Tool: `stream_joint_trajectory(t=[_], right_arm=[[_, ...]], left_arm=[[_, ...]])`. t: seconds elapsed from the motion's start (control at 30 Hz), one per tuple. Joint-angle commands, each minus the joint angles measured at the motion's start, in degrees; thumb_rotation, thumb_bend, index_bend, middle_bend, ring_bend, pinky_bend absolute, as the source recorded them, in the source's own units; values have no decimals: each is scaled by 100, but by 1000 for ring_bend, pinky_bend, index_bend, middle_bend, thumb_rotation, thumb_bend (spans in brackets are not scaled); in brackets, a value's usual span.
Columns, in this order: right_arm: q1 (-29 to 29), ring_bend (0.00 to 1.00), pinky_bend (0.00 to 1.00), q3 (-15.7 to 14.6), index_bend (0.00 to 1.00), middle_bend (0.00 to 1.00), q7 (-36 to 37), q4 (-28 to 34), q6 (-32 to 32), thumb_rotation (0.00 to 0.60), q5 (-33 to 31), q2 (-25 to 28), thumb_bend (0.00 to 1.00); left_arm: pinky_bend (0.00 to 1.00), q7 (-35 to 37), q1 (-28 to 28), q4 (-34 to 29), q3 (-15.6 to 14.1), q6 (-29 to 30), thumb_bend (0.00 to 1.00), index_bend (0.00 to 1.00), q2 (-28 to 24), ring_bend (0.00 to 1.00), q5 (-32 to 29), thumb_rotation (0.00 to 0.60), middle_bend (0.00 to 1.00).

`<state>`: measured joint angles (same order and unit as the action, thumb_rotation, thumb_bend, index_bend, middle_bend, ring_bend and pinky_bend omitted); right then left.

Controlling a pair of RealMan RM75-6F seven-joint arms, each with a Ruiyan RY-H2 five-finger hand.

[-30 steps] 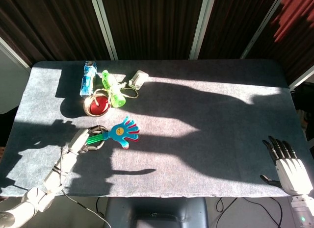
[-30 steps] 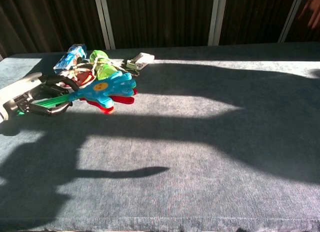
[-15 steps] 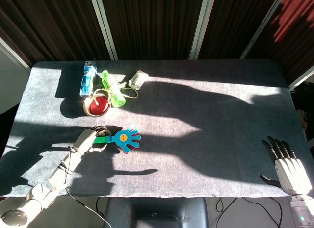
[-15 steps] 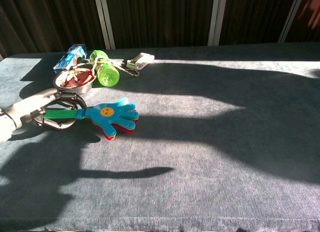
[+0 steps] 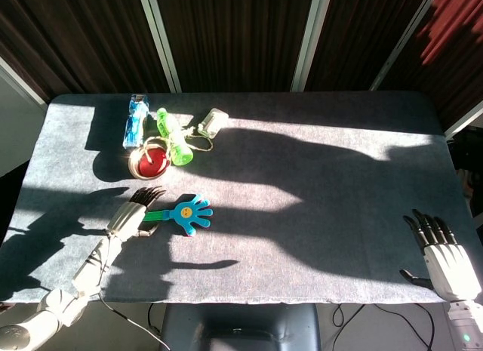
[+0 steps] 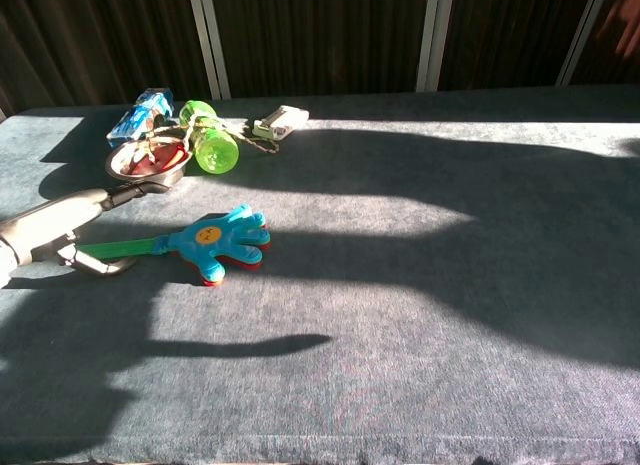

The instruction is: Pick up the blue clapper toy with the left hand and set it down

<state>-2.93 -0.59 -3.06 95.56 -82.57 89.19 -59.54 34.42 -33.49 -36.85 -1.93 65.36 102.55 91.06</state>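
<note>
While the blue clapper toy (image 5: 183, 213) lies flat on the grey surface (image 5: 317, 207), the left hand (image 5: 130, 216) rests at its green handle (image 6: 115, 248). Its fingers (image 5: 148, 194) are stretched out above the handle; I cannot tell if the thumb below still holds it. Beyond the fingers stand a metal bowl with something red in it and a green bottle (image 5: 173, 137). Well apart, the right hand (image 5: 441, 254) holds nothing, with fingers spread.
</note>
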Motion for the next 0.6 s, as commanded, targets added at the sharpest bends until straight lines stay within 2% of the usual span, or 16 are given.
stream_joint_trajectory(t=[0.03, 0.13, 0.27, 0.37, 0.43, 0.6], right_arm=[[7, 0, 0, 0, 0, 0, 14, -4, -19, 600, 12, 7, 121], [15, 0, 0, 14, 0, 0, -24, -17, -53, 600, 11, -15, 121], [28, 0, 0, 25, 0, 0, -153, -23, -77, 600, -7, -72, 121], [39, 0, 0, 25, 0, 0, -249, -24, -102, 600, 4, -124, 121], [44, 0, 0, 35, 0, 0, -313, -32, -121, 600, 0, -163, 121], [64, 0, 0, 65, 0, 0, -438, -48, -167, 600, -39, -237, 121]], left_arm=[[0, -987, 354, -1395, 95, 669, 374, 0, -832, 0, -72, 600, 0], [0, -2012, 930, -2805, -11, 1646, 369, 0, -1660, 0, 39, 600, 0], [0, -3636, 1861, -4241, -257, 2688, 377, 0, -2423, 0, -55, 600, 0], [0, -4371, 2369, -4579, -331, 3310, 377, 0, -2575, 0, -53, 600, 0], [0, -4370, 2446, -4718, -332, 3479, 377, 0, -2646, 0, 101, 600, 0], [0, -4152, 2438, -4763, -380, 3248, 377, 0, -2822, 0, 254, 600, 0]])
